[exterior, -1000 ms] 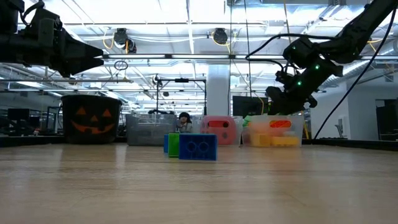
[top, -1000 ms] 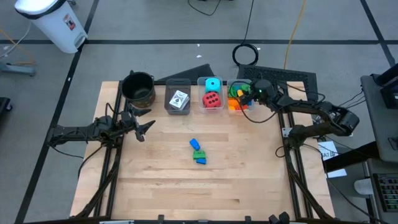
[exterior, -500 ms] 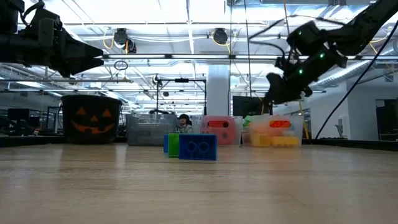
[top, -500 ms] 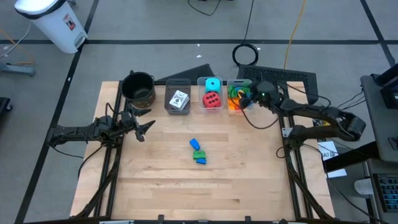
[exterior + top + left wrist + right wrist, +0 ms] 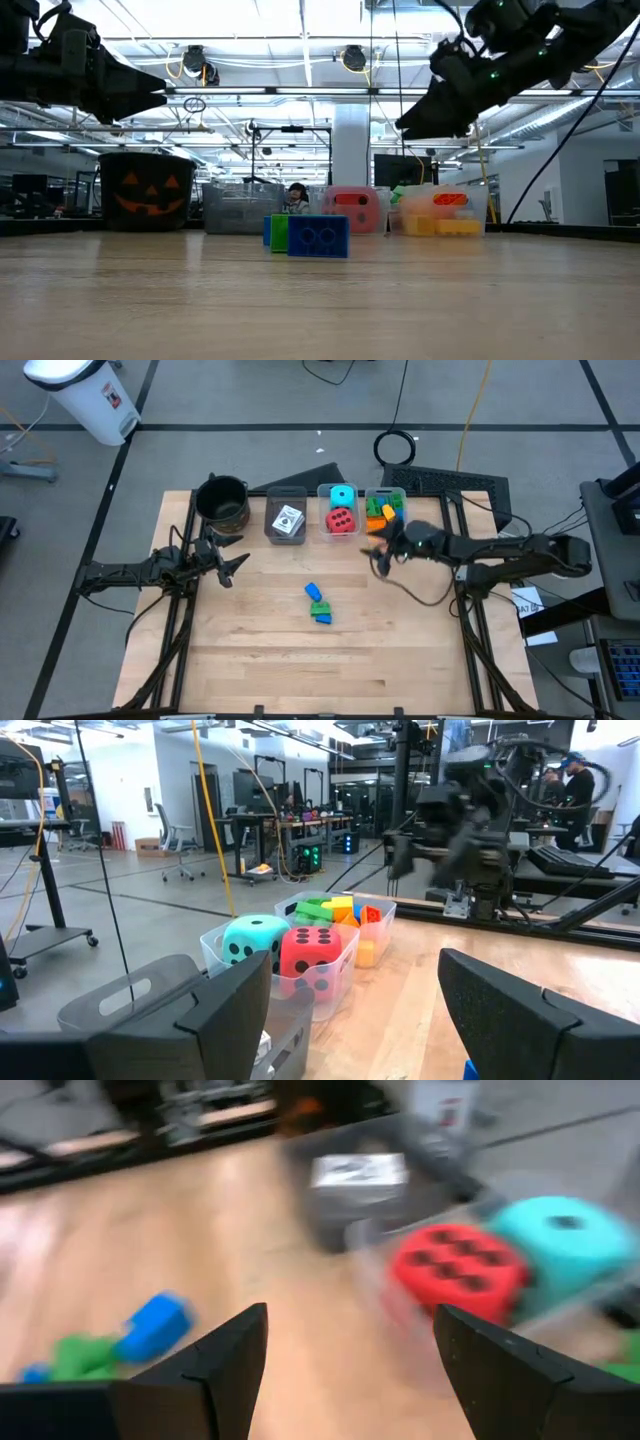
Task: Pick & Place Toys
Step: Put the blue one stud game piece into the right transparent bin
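Observation:
Three small bricks lie together mid-table: a blue brick (image 5: 312, 591), a green brick (image 5: 318, 605) and another blue brick (image 5: 322, 617), also seen in the low view as the blue brick (image 5: 318, 237). A red dotted cube (image 5: 341, 520) and a cyan cube (image 5: 342, 495) sit in a clear bin. A white card (image 5: 288, 520) lies in a grey bin. My right gripper (image 5: 378, 557) hangs open and empty above the table in front of the bins, pointing toward the bricks (image 5: 150, 1328). My left gripper (image 5: 235, 566) waits open at the left, level above the table.
A clear bin (image 5: 384, 510) with several green, orange and yellow bricks stands at the far right of the bin row. A black pot (image 5: 222, 500) with a pumpkin face stands at the far left corner. Bare wood lies in front of the loose bricks.
My right gripper has swung from above the brick bin toward the table's near edge and its middle, rising as it went. It has turned and now points toward the table's left. The bricks and the left arm have kept still.

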Robot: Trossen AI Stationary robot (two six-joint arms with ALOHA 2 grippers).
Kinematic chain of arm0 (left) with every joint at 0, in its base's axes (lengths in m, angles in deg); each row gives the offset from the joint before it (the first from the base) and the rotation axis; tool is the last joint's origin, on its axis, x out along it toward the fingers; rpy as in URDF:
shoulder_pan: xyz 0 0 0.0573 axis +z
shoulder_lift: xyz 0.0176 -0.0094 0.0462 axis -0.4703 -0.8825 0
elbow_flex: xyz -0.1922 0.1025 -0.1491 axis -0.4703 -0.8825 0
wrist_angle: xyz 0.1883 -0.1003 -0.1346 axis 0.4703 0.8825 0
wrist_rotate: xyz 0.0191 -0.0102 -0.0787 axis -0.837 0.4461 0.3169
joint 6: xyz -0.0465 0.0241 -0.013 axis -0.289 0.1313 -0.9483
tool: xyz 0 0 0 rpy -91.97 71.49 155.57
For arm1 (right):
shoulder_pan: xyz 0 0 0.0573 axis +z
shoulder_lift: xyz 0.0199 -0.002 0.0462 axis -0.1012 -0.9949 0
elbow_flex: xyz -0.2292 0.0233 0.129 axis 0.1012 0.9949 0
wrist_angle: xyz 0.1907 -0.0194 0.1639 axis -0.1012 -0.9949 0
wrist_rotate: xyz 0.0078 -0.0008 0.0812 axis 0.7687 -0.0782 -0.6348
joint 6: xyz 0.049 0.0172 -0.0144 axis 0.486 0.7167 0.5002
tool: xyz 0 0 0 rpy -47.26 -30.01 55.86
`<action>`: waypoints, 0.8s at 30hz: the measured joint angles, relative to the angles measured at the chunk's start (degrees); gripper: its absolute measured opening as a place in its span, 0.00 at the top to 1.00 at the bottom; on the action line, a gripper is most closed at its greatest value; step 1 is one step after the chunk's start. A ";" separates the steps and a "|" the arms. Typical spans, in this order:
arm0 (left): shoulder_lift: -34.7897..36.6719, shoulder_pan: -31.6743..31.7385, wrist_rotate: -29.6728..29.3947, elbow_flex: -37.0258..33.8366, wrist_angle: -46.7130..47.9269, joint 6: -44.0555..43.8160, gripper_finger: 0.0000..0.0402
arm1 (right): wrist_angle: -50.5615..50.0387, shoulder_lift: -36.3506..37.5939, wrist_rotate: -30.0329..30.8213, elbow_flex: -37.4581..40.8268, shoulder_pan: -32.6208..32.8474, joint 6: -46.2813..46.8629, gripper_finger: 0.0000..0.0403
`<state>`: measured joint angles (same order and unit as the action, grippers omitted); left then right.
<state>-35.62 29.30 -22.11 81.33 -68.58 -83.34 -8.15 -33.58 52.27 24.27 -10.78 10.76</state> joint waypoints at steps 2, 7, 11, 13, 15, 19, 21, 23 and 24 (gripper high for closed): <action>0.00 0.01 -0.01 -0.01 -0.01 0.00 0.27 | 0.07 -1.07 0.10 0.00 3.87 0.00 0.36; 0.00 0.01 -0.01 0.00 -0.02 0.00 0.27 | -0.07 -3.85 0.13 0.00 11.60 -2.26 0.35; 0.01 -0.01 -0.01 0.00 -0.02 0.00 0.27 | -1.58 -3.18 0.15 -0.02 14.63 -7.36 0.36; 0.00 0.01 -0.01 0.00 0.00 0.00 0.27 | -3.62 -0.94 0.21 -0.02 14.81 -8.78 0.37; 0.01 -0.01 -0.01 0.00 -0.02 0.00 0.27 | -5.44 2.15 0.30 -0.07 14.78 -9.13 0.38; -0.01 0.00 0.01 -0.01 -0.04 0.00 0.27 | -9.67 10.85 0.29 -0.07 14.22 -9.22 0.39; 0.00 0.01 -0.01 -0.02 -0.01 0.00 0.27 | -11.90 16.00 0.31 -0.07 13.97 -9.21 0.39; -0.01 0.00 0.00 0.00 -0.04 0.00 0.27 | -13.75 20.98 0.34 -0.07 13.96 -9.09 0.39; 0.00 0.00 0.00 -0.01 -0.02 0.00 0.27 | -14.61 23.37 0.33 -0.07 13.96 -9.06 0.39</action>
<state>-35.62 29.30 -22.11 81.32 -68.60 -83.34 -22.76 -10.21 52.60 24.20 3.18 1.70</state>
